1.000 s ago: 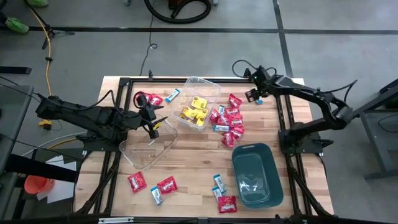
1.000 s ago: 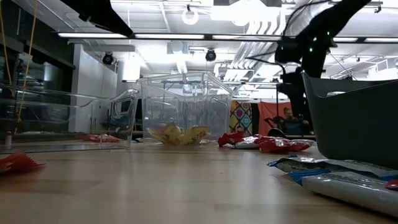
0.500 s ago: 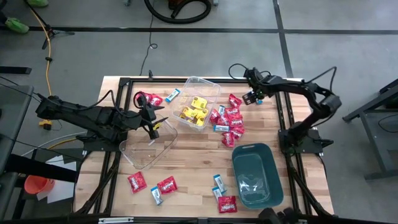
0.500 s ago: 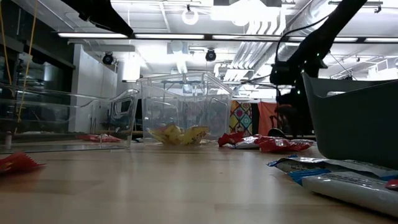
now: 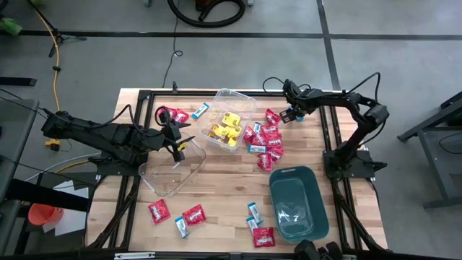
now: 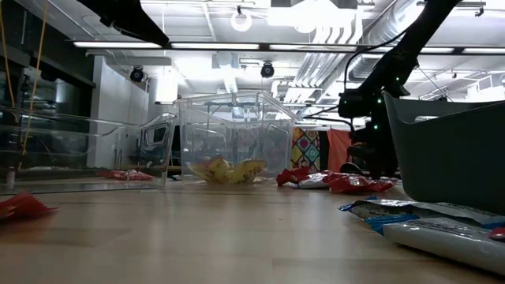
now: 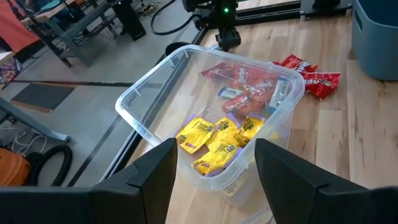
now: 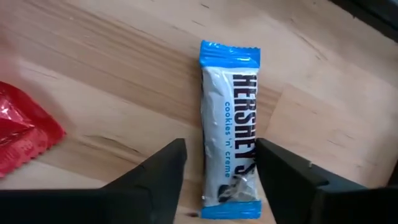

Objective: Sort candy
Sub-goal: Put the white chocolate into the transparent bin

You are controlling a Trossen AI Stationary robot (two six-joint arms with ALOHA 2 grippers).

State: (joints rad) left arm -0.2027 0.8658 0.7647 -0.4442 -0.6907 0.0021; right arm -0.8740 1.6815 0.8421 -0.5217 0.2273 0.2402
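Observation:
My right gripper (image 8: 221,186) is open and low over the far right part of the table (image 5: 231,173). Its fingers stand on either side of the near end of a blue-and-white candy packet (image 8: 231,124), which lies flat on the wood. In the high view this gripper (image 5: 291,112) is just right of the red candy pile (image 5: 266,141). My left gripper (image 7: 214,180) is open and hovers by the empty clear tub (image 5: 172,167). It faces the clear tub holding yellow candy (image 7: 217,134).
The teal bin (image 5: 297,202) stands at the near right. Loose red and blue-and-white packets lie along the near edge (image 5: 193,214) (image 5: 254,211) and at the far left (image 5: 173,114). The tub with yellow candy (image 5: 229,119) sits at the far middle.
My right arm has folded in, and its gripper has come down toward the table at the far right, ending low over the blue-and-white packet. My left arm and the candy have stayed where they were.

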